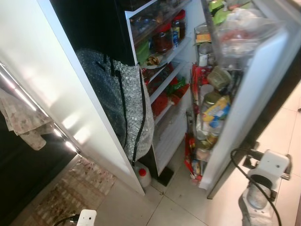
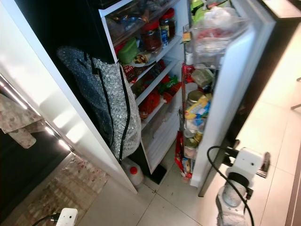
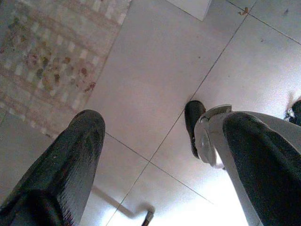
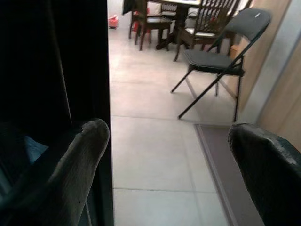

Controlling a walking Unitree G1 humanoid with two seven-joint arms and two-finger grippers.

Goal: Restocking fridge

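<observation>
The fridge [image 1: 164, 77] stands open in front of me. Its white shelves hold red-lidded jars [image 1: 163, 37], green packets and red packs. The open door [image 1: 256, 99] swings out to the right, and its bins [image 1: 211, 113] are crowded with jars, tins and packets. My right arm [image 1: 264, 176] hangs low beside the door's bottom edge; its gripper [image 4: 169, 132] is open with nothing in it, facing along the floor. My left arm [image 1: 87, 217] hangs at the lower left, with its gripper [image 3: 162, 127] open and empty above the tiles.
A glittery silver cover with black straps [image 1: 127, 103] hangs at the fridge's left side. A red-capped bottle [image 1: 143, 175] stands on the floor below it. A patterned rug [image 1: 70, 188] lies left, under a white panel [image 1: 47, 70]. A black folding chair [image 4: 211, 61] stands behind.
</observation>
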